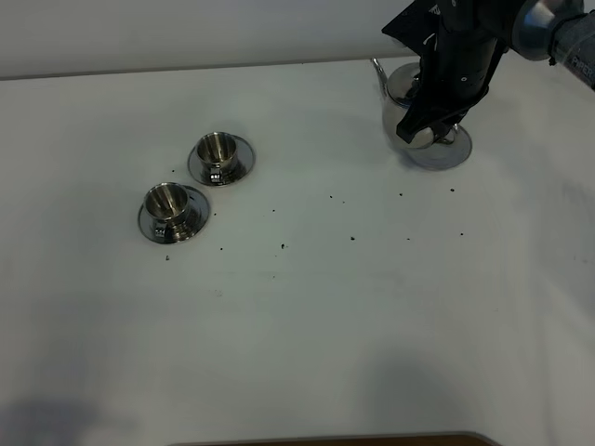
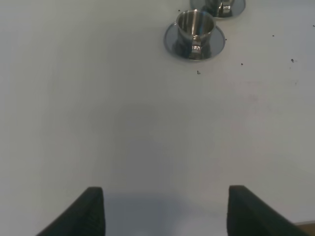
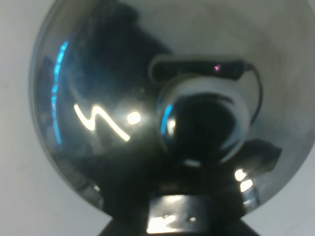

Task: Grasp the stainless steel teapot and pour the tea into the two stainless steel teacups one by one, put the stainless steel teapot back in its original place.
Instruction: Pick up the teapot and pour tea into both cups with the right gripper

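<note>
The stainless steel teapot (image 1: 402, 91) is at the far right of the table, its spout (image 1: 377, 65) pointing left, over the round steel coaster (image 1: 444, 151). My right gripper (image 1: 426, 119) is right on top of it and hides much of it. The right wrist view is filled by the teapot's shiny lid (image 3: 98, 118) and knob (image 3: 202, 123); the fingers show dark at the bottom there. The two steel teacups (image 1: 216, 150) (image 1: 168, 203) stand on saucers at the left. My left gripper (image 2: 167, 216) is open and empty above bare table, with the nearer cup (image 2: 195, 27) ahead.
Small dark crumbs (image 1: 282, 245) are scattered over the white table between the cups and the teapot. The table's front edge (image 1: 325, 439) shows at the bottom of the high view. The second cup (image 2: 220, 6) is cut by the left wrist view's edge.
</note>
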